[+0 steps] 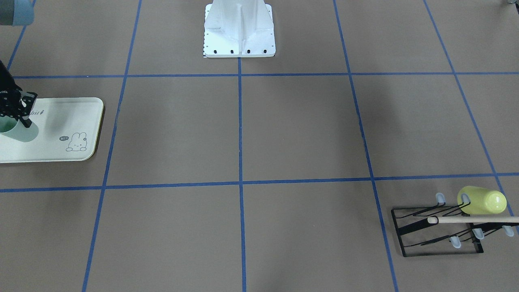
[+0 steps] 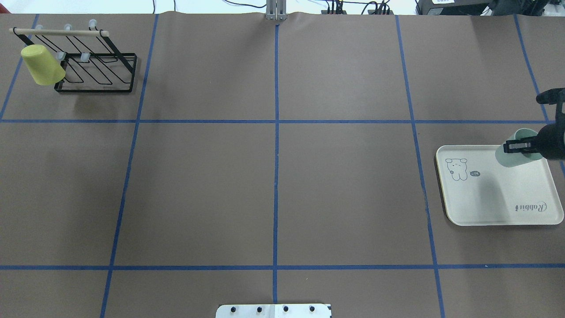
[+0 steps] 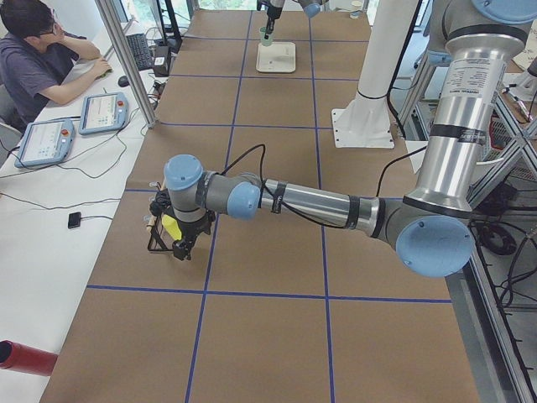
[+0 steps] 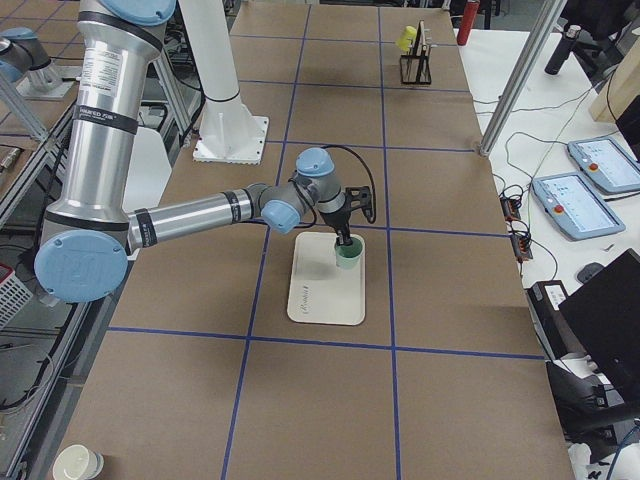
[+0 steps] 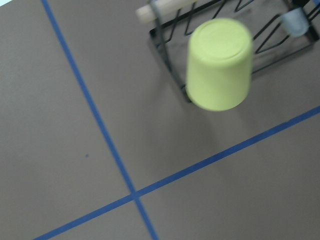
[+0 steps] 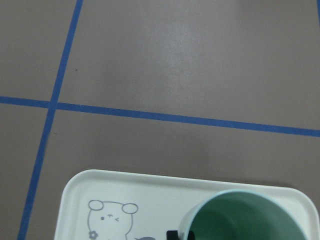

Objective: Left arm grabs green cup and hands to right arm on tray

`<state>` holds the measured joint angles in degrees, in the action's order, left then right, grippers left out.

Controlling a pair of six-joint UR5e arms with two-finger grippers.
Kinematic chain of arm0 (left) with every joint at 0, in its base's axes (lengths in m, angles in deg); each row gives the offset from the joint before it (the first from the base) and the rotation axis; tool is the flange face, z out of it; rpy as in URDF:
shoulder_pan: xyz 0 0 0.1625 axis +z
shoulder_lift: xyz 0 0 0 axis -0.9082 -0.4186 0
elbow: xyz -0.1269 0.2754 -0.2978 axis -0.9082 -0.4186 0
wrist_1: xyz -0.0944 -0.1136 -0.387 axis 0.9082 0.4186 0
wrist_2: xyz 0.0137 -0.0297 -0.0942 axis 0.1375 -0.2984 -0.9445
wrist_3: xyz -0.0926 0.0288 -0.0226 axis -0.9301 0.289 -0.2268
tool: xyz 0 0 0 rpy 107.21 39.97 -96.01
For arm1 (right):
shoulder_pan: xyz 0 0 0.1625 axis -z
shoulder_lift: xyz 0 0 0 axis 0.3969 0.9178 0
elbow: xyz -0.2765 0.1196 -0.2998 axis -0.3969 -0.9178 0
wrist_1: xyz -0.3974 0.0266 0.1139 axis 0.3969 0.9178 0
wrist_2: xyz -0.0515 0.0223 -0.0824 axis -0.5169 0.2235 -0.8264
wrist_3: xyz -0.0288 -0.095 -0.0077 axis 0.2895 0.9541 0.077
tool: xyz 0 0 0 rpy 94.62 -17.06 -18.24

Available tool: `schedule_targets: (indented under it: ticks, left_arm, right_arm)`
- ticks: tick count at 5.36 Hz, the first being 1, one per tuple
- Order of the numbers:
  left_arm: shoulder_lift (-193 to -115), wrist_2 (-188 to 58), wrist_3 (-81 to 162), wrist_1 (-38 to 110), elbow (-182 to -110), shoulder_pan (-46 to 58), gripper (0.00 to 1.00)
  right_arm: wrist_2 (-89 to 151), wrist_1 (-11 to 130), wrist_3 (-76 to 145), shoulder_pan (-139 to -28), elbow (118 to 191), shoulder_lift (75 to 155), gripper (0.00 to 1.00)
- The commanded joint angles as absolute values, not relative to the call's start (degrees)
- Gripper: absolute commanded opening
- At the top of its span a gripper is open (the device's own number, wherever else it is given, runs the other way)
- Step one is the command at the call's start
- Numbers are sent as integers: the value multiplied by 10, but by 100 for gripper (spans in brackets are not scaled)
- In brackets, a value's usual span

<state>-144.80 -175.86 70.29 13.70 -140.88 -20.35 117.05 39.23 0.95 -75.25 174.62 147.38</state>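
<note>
The pale mint-green cup point(image 2: 512, 157) hangs tilted over the far edge of the cream tray point(image 2: 499, 207); its shadow falls on the tray. My right gripper point(image 2: 517, 145) is shut on the cup's rim, one finger across its wall. The front view shows the same grip point(image 1: 23, 119) on the cup point(image 1: 22, 133) over the tray point(image 1: 61, 154). The right wrist view looks into the cup's mouth point(image 6: 245, 217) above the tray, beside the bunny. My left gripper point(image 3: 180, 246) shows only in the left side view, over the rack; it is open.
A black wire rack point(image 2: 97, 70) with a wooden bar holds a brighter yellow-green cup point(image 2: 42, 65) at the far left, also in the left wrist view point(image 5: 219, 64). The white robot base point(image 1: 239, 32) stands at the table's near middle. An operator sits beside the table.
</note>
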Motion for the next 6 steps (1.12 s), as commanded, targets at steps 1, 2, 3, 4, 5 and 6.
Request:
schedule_targets:
  ticks: [1, 2, 3, 4, 5, 6]
  left_arm:
    - [-1441, -1753, 715, 132, -1369, -214, 100]
    - [-1442, -1754, 716, 134, -1370, -215, 100]
    - [-1441, -1754, 715, 134, -1369, -214, 100]
    - [-1440, -1754, 715, 134, -1369, -214, 100]
    - [-1440, -1754, 715, 134, -1370, -214, 100]
    - [-1440, -1755, 715, 134, -1370, -214, 100]
  right_arm:
    - [1127, 343, -31, -688, 1748, 1506, 0]
    - [1116, 339, -31, -673, 1747, 1513, 0]
    - [1116, 339, -31, -666, 1743, 1517, 43]
    - [1115, 339, -31, -658, 1738, 1517, 99]
    - [1116, 339, -27, -661, 1739, 1517, 100]
    - [1125, 344, -22, -668, 1744, 1514, 100]
